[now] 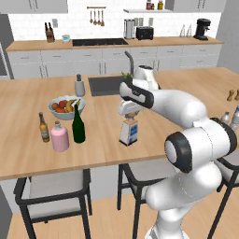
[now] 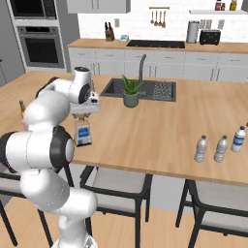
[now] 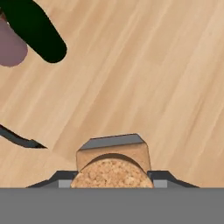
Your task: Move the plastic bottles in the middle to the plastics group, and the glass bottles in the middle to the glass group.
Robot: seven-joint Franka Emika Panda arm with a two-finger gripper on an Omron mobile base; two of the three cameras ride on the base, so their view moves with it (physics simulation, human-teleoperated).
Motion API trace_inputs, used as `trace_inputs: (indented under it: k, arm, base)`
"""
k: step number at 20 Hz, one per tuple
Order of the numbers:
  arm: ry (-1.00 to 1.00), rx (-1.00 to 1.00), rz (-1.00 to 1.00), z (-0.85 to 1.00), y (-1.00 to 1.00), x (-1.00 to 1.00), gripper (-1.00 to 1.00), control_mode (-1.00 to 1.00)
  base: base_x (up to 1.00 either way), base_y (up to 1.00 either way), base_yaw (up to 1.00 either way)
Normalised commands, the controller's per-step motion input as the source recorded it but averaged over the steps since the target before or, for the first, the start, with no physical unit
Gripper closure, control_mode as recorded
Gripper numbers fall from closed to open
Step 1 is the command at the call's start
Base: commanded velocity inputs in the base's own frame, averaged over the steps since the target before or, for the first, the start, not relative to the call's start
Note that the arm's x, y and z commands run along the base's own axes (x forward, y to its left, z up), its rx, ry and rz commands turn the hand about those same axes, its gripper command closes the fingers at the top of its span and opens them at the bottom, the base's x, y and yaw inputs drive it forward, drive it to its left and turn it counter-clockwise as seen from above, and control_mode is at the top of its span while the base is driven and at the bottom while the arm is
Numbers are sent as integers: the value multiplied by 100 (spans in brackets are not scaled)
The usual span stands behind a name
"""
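Gripper (image 1: 129, 116) at the blue-labelled bottle (image 1: 129, 132)

Its jaws sit clamped either side of the cork stopper (image 3: 113, 168); the bottle stands upright mid-counter (image 1: 28, 140), right of the green wine bottle (image 1: 78, 125) and pink flask (image 1: 59, 137).

Wooden island counter (image 1: 28, 140) with a dark inset sink (image 1: 105, 85). Toward its left end stand a brown beer bottle (image 1: 44, 128), a pink flask (image 1: 59, 137), a dark green wine bottle (image 1: 78, 124) and a fruit bowl (image 1: 66, 107). A blue-labelled clear bottle (image 1: 129, 131) stands near the front edge. A potted plant (image 2: 130, 92) stands beside the sink. Three pale plastic bottles (image 2: 221, 148) stand toward the right end.
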Motion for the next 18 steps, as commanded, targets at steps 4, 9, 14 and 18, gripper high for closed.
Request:
trace_inputs:
  k: [4,9,14,18]
  arm:
    - [-4,0,36,8,100,1,100,-100]
    - [0,0,21,0,74,2,100,-100]
    - [0,0,7,0,47,-16,100,-100]
    - [0,0,1,0,53,0,100,-100]
  base:
    - [0,0,0]
    - [0,0,0]
    - [0,0,0]
    - [0,0,0]
